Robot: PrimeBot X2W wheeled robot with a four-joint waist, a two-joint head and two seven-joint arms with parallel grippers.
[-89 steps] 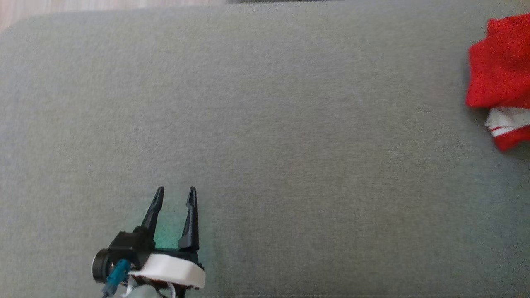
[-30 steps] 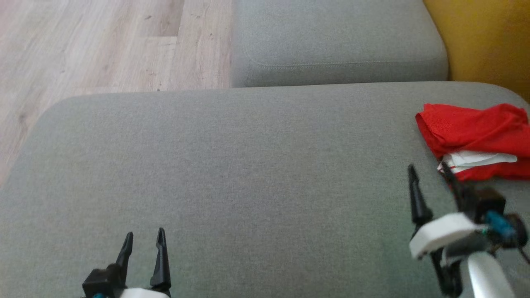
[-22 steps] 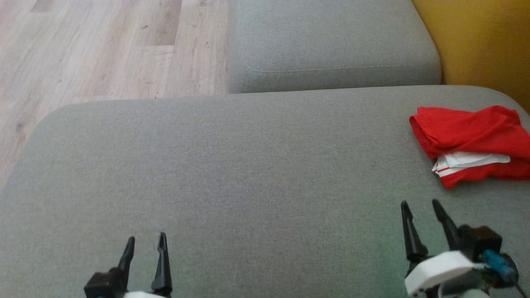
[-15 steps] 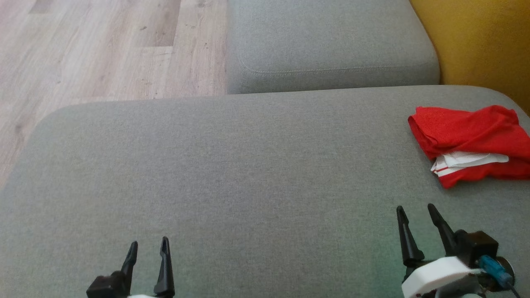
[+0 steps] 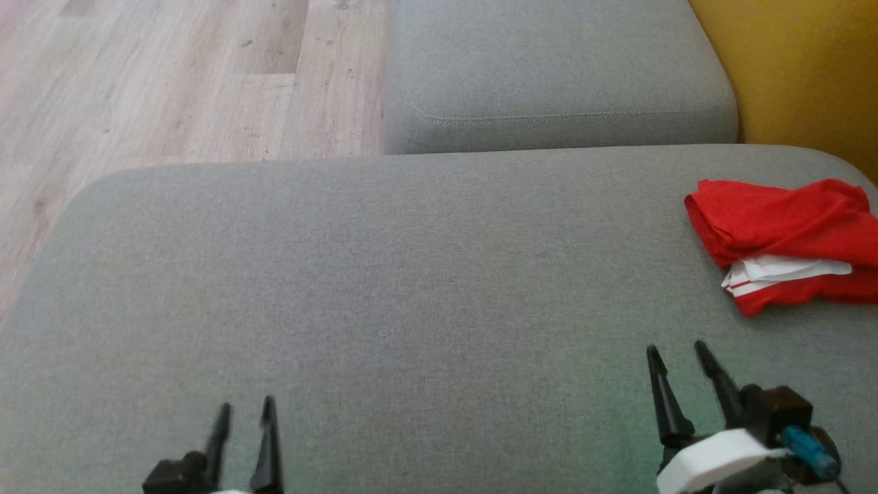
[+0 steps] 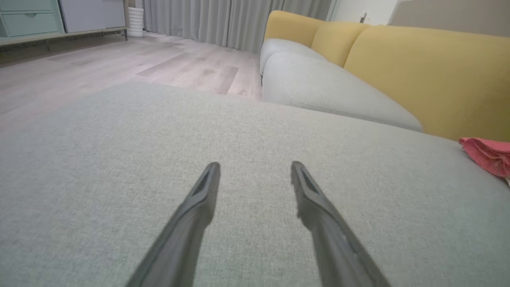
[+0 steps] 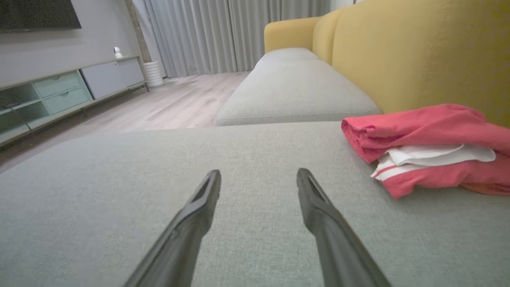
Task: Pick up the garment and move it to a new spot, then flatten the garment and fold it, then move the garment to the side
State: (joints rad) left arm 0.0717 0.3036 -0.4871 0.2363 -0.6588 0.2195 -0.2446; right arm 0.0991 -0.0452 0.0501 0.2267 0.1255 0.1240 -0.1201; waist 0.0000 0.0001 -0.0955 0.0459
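Garment [image 5: 782, 233], red with a white striped layer showing, lay loosely folded on the grey cushion [image 5: 411, 288] at its right edge, close to the yellow sofa back [image 5: 802, 68]. Left gripper [image 5: 246, 403] hung over the cushion's near left part, its 2 fingers spread wide with nothing between them. Right gripper [image 5: 675, 346] sat near the garment but apart from it, jaws equally wide and empty.
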